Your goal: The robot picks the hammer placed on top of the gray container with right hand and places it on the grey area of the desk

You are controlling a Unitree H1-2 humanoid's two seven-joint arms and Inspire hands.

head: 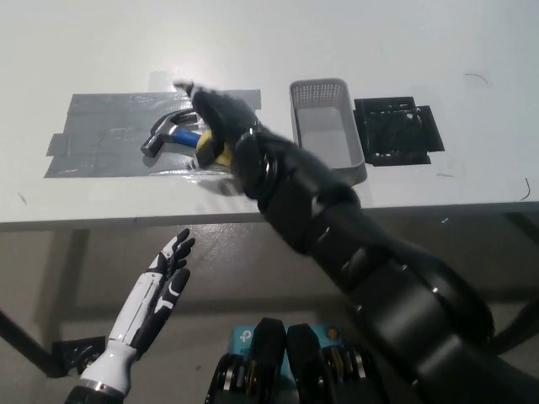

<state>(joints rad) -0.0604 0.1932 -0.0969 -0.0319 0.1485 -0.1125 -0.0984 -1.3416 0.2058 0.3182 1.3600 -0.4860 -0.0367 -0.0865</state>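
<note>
While the right robot hand (221,118) hovers over it, the hammer (173,133) shows blue-yellow handle.

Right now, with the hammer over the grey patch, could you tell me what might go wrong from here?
1. The right hand covers the handle of the hammer, so I cannot see all of it; lowering the hand could push the hammer off the grey area.
2. The arm passes close by the gray container and could knock it when it withdraws.
</note>
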